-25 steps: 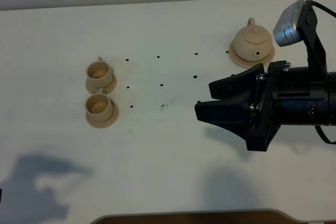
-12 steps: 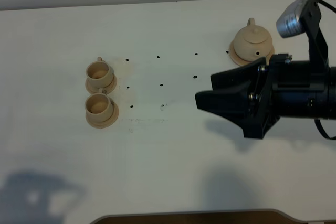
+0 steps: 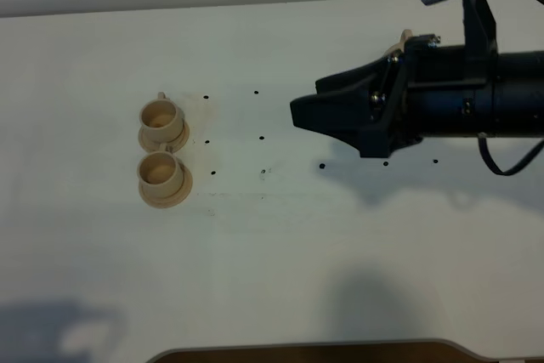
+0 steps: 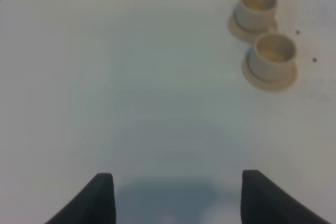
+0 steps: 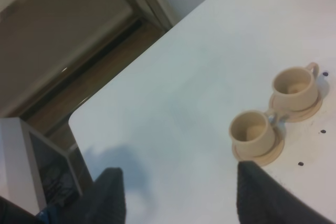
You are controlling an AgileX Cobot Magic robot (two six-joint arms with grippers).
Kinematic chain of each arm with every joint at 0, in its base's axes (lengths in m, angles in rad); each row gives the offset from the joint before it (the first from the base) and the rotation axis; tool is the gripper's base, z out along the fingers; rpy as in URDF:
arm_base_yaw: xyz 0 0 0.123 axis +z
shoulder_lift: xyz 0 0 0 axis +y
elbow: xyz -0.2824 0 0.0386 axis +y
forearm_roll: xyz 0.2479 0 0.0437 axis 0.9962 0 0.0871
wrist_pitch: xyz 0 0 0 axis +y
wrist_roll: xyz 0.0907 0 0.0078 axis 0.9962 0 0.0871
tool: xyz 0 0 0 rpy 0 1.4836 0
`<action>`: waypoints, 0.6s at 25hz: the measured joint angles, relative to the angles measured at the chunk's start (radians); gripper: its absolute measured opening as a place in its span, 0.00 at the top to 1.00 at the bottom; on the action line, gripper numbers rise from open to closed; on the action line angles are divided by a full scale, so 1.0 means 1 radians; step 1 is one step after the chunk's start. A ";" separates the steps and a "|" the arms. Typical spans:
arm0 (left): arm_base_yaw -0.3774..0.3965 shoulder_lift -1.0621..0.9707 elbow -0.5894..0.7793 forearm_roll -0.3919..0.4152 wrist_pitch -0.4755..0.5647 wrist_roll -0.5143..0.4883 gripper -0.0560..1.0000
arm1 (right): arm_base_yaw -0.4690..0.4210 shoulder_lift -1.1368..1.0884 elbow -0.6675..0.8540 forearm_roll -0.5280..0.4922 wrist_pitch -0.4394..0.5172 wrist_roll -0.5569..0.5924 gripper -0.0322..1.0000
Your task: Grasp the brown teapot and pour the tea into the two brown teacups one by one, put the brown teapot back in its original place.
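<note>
- Since the right jaws stand spread and empty, draw them back and lower them squarely around the teapot (image 3: 400, 41) before you close.
- Only its loop handle peeks out beside the arm; the body sits hidden beneath, behind the jaw tips.
- Left jaws are spread too, well apart from both cups (image 3: 161, 118).

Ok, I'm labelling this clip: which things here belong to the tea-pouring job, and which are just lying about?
Job: rear teacup; front teacup; teapot, only its handle showing behind the right arm; right tool, open.
Lying about: black dots on the table.
</note>
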 joint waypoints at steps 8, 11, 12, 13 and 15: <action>0.011 -0.050 0.000 0.000 0.001 0.000 0.42 | 0.000 0.111 -0.126 -0.030 0.003 0.066 0.50; 0.011 -0.050 0.000 0.000 0.001 0.000 0.42 | 0.000 0.151 -0.191 -0.053 0.002 0.104 0.50; 0.011 -0.050 0.000 0.000 0.001 0.000 0.42 | 0.000 0.168 -0.215 -0.069 0.002 0.126 0.50; 0.011 -0.049 0.000 0.000 0.001 0.000 0.42 | 0.000 0.183 -0.249 -0.088 -0.002 0.155 0.50; 0.011 -0.049 0.000 0.000 0.001 0.000 0.42 | 0.000 0.227 -0.328 -0.158 -0.011 0.230 0.50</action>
